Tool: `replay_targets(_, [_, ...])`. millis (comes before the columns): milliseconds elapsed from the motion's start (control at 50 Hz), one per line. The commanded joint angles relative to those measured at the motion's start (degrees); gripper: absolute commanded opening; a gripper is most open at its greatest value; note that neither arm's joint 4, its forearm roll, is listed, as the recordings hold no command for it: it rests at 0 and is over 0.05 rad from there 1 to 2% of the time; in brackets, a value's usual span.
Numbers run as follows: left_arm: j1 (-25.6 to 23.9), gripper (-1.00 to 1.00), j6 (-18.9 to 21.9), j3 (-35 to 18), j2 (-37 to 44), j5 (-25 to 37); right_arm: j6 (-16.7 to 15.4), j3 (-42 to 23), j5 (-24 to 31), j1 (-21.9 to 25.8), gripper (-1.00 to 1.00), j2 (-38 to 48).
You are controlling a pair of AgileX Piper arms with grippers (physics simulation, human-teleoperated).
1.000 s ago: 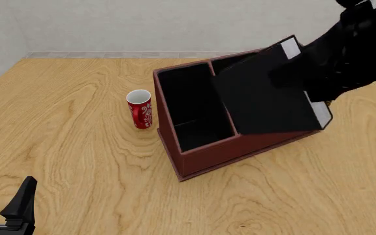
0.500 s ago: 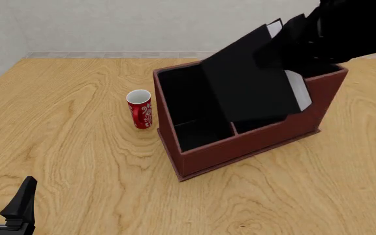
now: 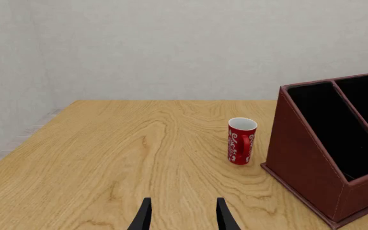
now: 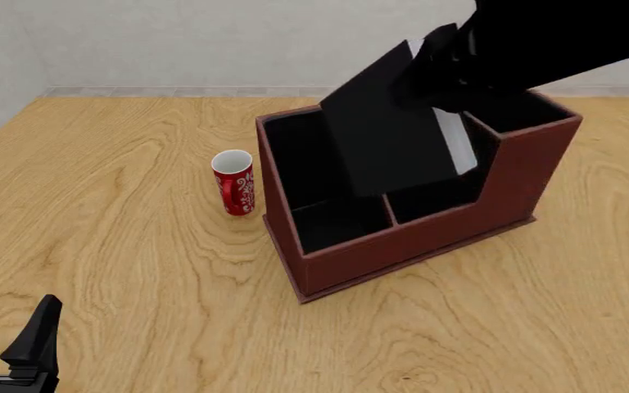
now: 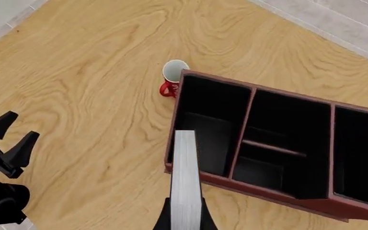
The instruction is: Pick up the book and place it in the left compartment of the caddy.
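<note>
One wooden table (image 4: pixel 128 270), pale grey wall (image 4: pixel 238 41)

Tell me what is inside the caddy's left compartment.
Nothing visible: the left compartment of the caddy shows only black lining. The book hangs above, hiding part of it in the front view.

Black book (image 4: pixel 386 135) tilted, seemingly above caddy (image 4: pixel 424 233)

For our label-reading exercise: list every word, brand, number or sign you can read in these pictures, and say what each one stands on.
No readable text anywhere.
Mug: white scrolling marks on red, perhaps a script logo, too small and blurred to read.
Book, held in the right claw: plain black cover, white page edges, no title visible.
Caddy: plain reddish-brown walls, no label.
</note>
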Motion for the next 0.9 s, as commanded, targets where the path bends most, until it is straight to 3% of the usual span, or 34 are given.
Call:
replay_targets(20, [0.0,1.00,0.0,0.0,0.0,0.0,2.6,2.6,-4.2,0.1,-1.00,1.6])
replay_targets(400, [0.0,1.00,0.0,0.0,0.0,0.0,2.5,7.1,-11.0,-4.1,-1.00,4.3])
replay_targets(900, [0.0,1.00,0.0,0.0,0.0,0.0,3.3,12.6,-17.7,-4.1,-1.00,7.7])
